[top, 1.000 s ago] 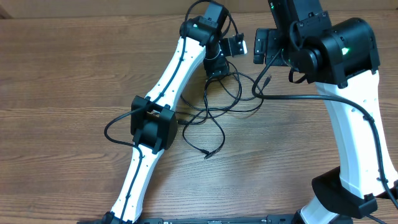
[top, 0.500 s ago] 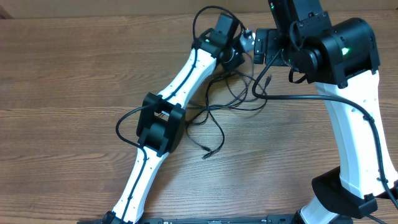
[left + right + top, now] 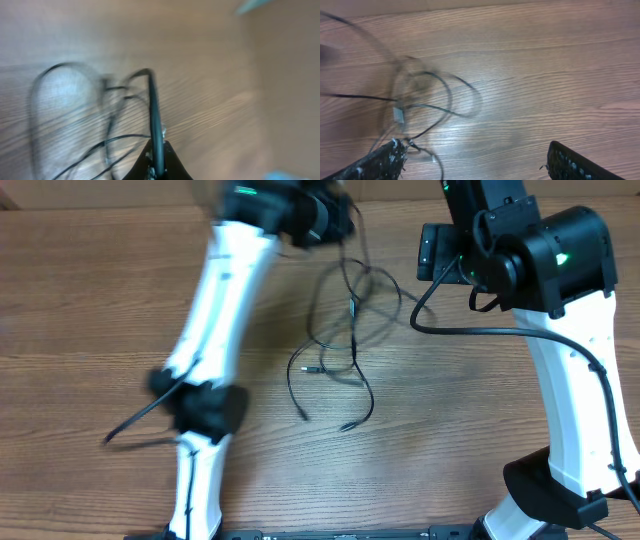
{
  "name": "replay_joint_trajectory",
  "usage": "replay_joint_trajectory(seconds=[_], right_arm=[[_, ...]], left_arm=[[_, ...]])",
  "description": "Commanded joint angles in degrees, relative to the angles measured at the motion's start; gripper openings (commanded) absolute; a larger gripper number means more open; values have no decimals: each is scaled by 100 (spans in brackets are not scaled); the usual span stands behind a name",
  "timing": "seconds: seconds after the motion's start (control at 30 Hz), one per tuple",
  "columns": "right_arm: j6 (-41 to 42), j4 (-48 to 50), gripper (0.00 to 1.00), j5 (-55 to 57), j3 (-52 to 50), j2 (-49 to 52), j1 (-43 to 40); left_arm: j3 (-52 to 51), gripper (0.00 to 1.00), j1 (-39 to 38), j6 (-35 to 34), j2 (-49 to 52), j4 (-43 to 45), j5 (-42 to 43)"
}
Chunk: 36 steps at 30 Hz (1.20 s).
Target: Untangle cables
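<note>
My left gripper [image 3: 158, 169] is pinched tight on one strand of the cables [image 3: 353, 330], up at the middle of the bench's [image 3: 90, 310] far edge. This is the pull-apart step: the tangle trails from my fingers toward the bench's centre, with loose ends fanned toward the near edge. My right gripper [image 3: 475, 157] hangs wide, holding nothing, just right of the tangle. Next, I reckon, right pins a loop while left draws away.

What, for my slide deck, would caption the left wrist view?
Left gripper shut on a thin black flexible cable, blurred tangled loops spread over the brown wooden table.
</note>
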Motion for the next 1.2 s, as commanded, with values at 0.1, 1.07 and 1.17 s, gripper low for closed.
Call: replay_joint_trajectory(seconds=[0.1,1.07,1.17], right_arm=[[20,133,89,-1139,-2,-70,-50],[-214,201,87,-1954,-4,885,-52],[-291,234,87,-2059,-4,885,-50]], left_arm=[[221,4,960,-1753,-1226,-472,671],[240,4,1633,-9221,-1512,9044,1397],[251,4,1759,-8942,-1580,8537,1458]])
